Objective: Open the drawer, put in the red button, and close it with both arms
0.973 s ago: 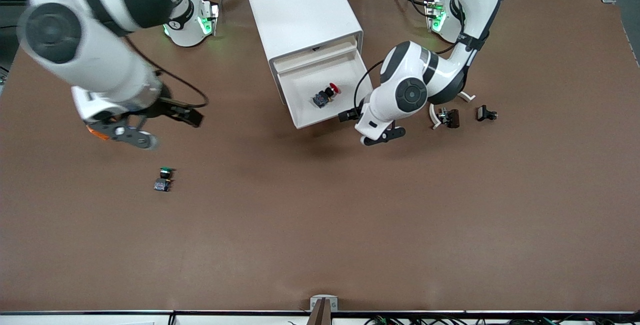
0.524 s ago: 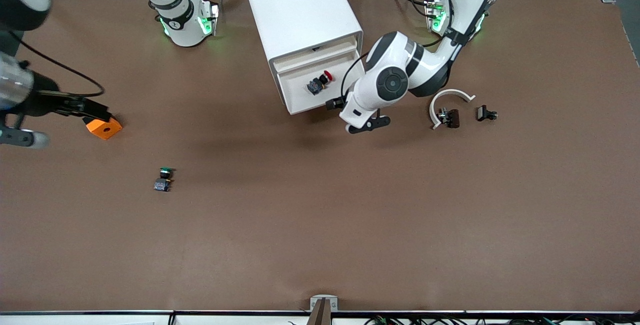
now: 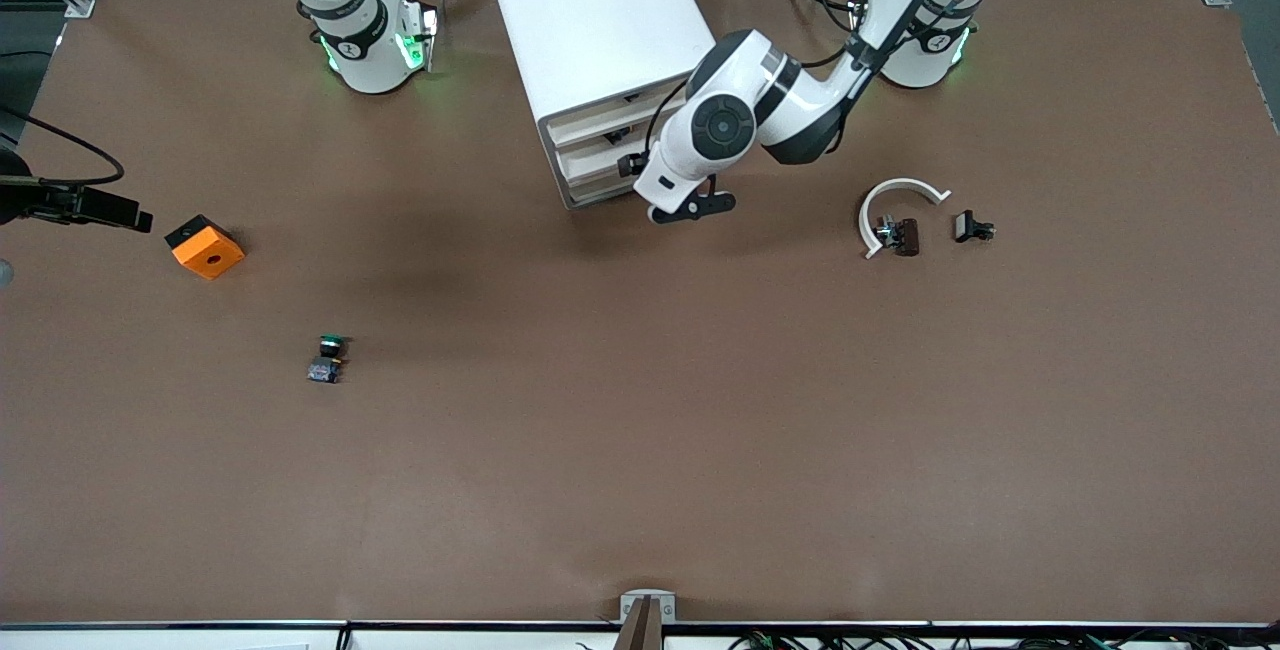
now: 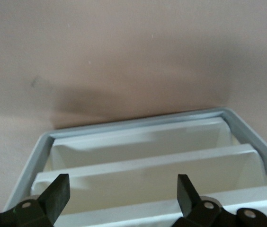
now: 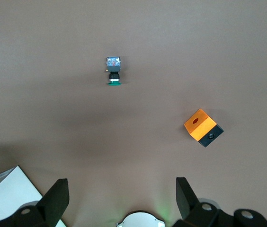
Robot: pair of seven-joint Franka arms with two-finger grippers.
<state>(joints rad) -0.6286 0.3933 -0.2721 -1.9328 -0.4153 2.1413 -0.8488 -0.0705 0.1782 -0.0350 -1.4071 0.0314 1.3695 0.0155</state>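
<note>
The white cabinet [image 3: 600, 20] stands at the robots' edge of the table. Its drawer [image 3: 600, 168] is pushed in, about flush with the other drawer fronts. The red button is hidden from view. My left gripper [image 3: 682, 208] is open and empty right in front of the drawer fronts [image 4: 143, 175], with its fingers [image 4: 57, 195] spread wide. My right gripper [image 3: 100, 210] is at the right arm's end of the table, high over it beside the orange box [image 3: 205, 246]. It is open and empty [image 5: 121, 198].
A green-capped switch [image 3: 328, 358] lies nearer the front camera than the orange box; both show in the right wrist view [image 5: 113, 71] [image 5: 203, 127]. A white curved piece [image 3: 900, 195] and small black parts [image 3: 972, 226] lie toward the left arm's end.
The left gripper has pushed the open drawer, with the red button in it, back into the cabinet. The right arm has swung away toward its end of the table.
</note>
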